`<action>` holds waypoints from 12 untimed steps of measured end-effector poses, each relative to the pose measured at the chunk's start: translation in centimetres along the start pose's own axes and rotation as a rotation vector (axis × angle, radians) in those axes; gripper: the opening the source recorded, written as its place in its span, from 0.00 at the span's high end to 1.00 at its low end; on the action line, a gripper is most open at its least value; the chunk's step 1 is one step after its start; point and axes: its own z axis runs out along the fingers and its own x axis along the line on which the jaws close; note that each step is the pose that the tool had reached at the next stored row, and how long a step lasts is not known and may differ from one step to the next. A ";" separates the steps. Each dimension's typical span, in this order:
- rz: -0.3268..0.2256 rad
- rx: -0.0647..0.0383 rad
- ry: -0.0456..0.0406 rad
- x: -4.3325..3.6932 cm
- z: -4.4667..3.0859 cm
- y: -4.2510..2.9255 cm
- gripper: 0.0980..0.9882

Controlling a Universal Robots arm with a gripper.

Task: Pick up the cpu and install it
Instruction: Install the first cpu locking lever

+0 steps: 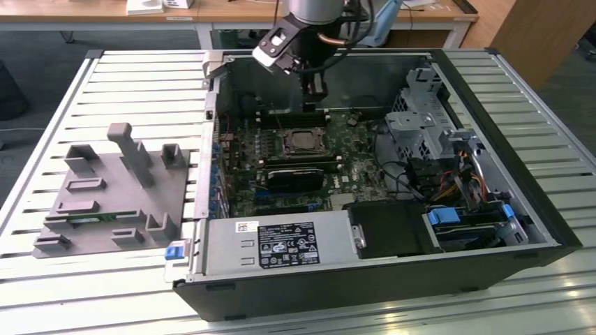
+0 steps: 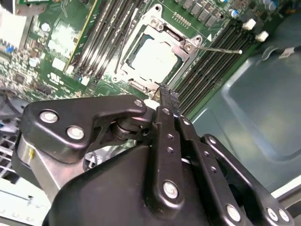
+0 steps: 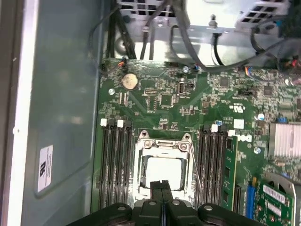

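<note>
Exterior view: computer case [image 1: 391,279] lying open on slatted worktop [image 1: 139,77]; gripper [image 1: 314,98] lowered inside, at 12 o'clock from cpu [image 1: 301,144] seated in motherboard socket; grey fixture block [image 1: 116,195] outside case at 9 o'clock.

Second wrist view: gripper [image 2: 168,100] fingertips pressed together, holding nothing, just short of cpu [image 2: 153,57] lying flat within metal socket frame [image 2: 188,44]; memory slots [image 2: 207,66] alongside.

First wrist view: gripper [image 3: 161,184] closed, tips overlapping near edge of cpu [image 3: 163,169]; green motherboard [image 3: 164,103] around socket; silver heatsink [image 3: 284,140] at 3 o'clock.
</note>
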 end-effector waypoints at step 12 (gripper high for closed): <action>-0.217 0.003 0.0047 0.00 0.09 0.00 0.99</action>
